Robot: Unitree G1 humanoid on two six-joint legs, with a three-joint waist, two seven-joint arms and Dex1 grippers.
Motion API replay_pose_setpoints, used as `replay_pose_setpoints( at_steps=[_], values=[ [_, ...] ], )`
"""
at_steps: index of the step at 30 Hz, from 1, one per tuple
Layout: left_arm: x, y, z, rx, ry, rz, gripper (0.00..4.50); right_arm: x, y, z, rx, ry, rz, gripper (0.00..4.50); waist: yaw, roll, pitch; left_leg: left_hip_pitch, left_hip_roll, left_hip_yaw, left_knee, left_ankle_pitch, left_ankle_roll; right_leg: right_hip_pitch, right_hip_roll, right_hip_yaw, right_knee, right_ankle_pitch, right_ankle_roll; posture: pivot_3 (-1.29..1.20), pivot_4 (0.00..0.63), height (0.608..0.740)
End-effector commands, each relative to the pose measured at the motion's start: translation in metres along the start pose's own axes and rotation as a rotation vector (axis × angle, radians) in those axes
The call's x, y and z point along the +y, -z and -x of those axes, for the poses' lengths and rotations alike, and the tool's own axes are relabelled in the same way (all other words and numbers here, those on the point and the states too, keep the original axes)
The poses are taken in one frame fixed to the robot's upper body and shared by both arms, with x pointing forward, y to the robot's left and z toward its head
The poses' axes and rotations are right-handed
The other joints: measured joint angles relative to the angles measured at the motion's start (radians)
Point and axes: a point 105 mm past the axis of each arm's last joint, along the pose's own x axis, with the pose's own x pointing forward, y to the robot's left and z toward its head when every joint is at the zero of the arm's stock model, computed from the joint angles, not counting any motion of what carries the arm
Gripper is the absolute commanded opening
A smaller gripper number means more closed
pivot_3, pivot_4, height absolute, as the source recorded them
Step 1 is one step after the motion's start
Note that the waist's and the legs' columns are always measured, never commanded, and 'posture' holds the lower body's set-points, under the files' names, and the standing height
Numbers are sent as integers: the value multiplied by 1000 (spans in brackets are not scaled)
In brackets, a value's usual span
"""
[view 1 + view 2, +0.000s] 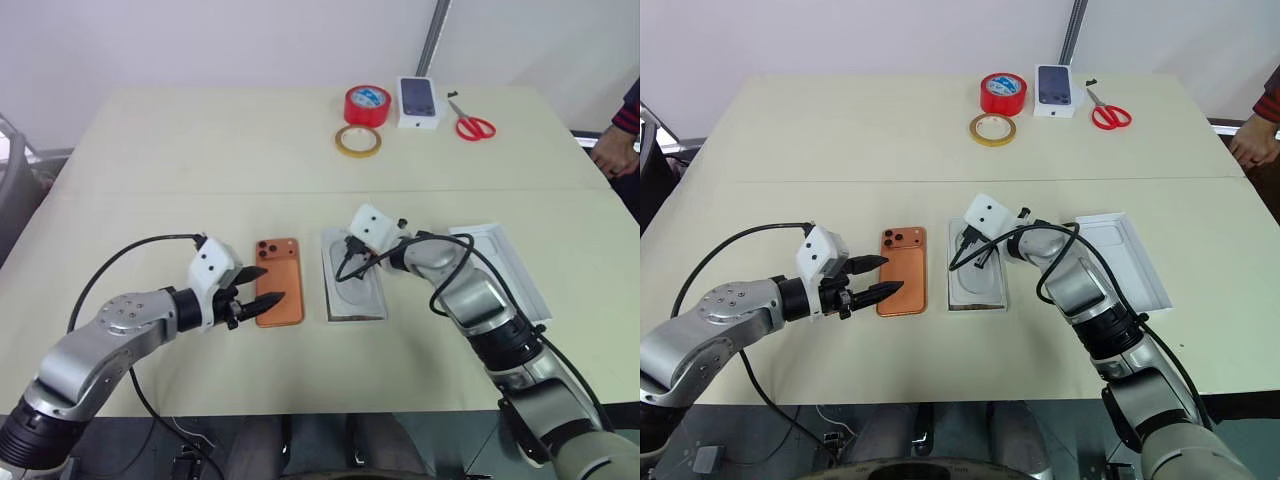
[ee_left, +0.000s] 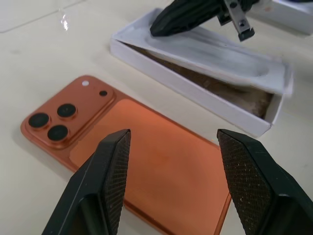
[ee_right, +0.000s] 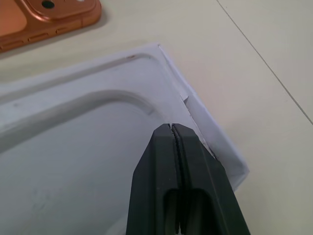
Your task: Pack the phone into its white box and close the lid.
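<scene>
At the near middle of the beige table (image 1: pixel 200 150), the right gripper (image 3: pixel 171 128) is pinched shut over the corner of the white moulded insert (image 3: pixel 73 161), which sits tilted in the shallow white cardboard box (image 2: pixel 195 90). Just left of that box lies the slim orange phone (image 1: pixel 277 281), camera side up. The left gripper (image 2: pixel 171 147) hovers over it, fingers spread and empty. The white lid (image 1: pixel 1125 258) rests right of the box.
</scene>
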Motion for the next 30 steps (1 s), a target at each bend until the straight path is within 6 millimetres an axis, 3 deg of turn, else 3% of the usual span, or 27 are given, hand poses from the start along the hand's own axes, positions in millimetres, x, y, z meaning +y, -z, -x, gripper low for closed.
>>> replay_pose_setpoints(
  at_steps=[1,6,12,17,23,30],
  values=[
    [-3,-7,3,-21,-2,-32,2917,-3,-1,8,14,20,67,23,0,0,0,0,0,0,0,0,0,0,0,0,0,0,0,0,150,725],
    [-2,-7,3,-29,-4,-17,2917,-4,-9,16,-13,33,88,23,1,0,0,0,0,0,0,0,1,0,0,0,1,0,0,0,150,725],
    [-3,-6,1,-32,-1,-11,2917,12,-26,25,-87,-28,97,23,-1,0,0,0,0,0,0,0,1,0,0,0,1,0,0,0,150,725],
    [-4,-8,-1,-44,8,0,2917,14,-22,19,-64,-23,74,23,0,0,0,0,0,0,1,0,1,0,0,0,1,0,0,0,150,725],
    [-4,-10,-1,-54,9,4,2917,6,-4,7,1,49,51,23,0,0,0,1,0,0,1,1,1,0,1,0,2,0,0,0,150,725],
    [-7,-10,-1,-62,2,12,2917,-5,-5,4,-16,126,62,23,-1,0,0,1,0,0,1,1,1,0,1,0,3,0,0,0,150,725]
  ],
)
